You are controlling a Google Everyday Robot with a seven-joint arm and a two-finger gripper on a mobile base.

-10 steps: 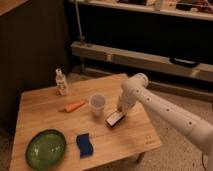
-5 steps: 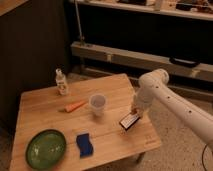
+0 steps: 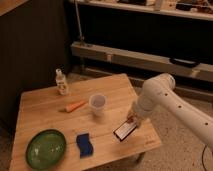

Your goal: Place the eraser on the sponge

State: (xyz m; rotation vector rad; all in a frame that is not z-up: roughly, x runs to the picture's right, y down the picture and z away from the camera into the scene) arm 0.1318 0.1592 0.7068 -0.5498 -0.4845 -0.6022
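Note:
The eraser [image 3: 125, 131], a flat black block with a white and red label, hangs tilted over the right front part of the wooden table [image 3: 45, 117]. My gripper [image 3: 131, 120] is at its upper right end and is shut on it, at the tip of the white arm coming in from the right. The sponge [image 3: 84, 144], small and dark blue, lies on the table near the front edge, to the left of the eraser and well apart from it.
A round green bowl [image 3: 46, 148] sits at the front left beside the sponge. A clear plastic cup [image 3: 98, 105] stands mid-table with an orange carrot [image 3: 75, 106] to its left. A small bottle [image 3: 61, 82] stands at the back left.
The arm swung right from beside the cup, carrying the eraser along. The eraser now sits higher and nearer the table's front right edge.

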